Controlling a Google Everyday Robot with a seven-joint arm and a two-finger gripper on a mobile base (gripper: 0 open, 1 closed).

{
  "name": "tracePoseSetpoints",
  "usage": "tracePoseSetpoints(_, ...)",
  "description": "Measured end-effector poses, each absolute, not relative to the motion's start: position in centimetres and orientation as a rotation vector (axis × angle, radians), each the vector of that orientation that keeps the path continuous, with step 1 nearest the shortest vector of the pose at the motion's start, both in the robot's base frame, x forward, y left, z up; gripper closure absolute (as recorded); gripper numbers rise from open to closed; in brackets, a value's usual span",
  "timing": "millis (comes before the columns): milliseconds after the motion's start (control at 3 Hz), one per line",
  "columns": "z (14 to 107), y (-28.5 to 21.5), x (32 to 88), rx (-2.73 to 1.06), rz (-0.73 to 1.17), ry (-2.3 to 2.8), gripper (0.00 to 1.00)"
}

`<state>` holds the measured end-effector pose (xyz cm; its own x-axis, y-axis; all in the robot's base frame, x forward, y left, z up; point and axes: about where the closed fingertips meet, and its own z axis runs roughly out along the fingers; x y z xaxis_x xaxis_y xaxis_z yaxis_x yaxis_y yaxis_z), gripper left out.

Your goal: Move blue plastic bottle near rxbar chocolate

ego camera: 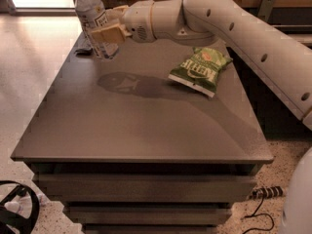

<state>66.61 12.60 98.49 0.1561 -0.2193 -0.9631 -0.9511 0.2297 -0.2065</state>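
Note:
The blue plastic bottle [92,18] is clear with a pale cap and a white label, tilted slightly, and held in the air above the far left part of the dark table [141,126]. My gripper [108,30] is shut on the bottle's middle, its tan fingers [109,33] around the label. The rxbar chocolate [84,48] is a small dark flat wrapper at the table's far left edge, just below and left of the bottle, partly hidden behind it.
A green chip bag [200,69] lies at the far right of the table. My white arm [253,38] reaches in from the right over the bag. A cable and power strip [265,193] lie on the floor at the right.

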Motion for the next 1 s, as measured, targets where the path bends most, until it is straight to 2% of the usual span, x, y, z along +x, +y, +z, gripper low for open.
tracePoseSetpoints(1000,96.7,13.0,74.9,-1.147,0.697,1.330,1.00)
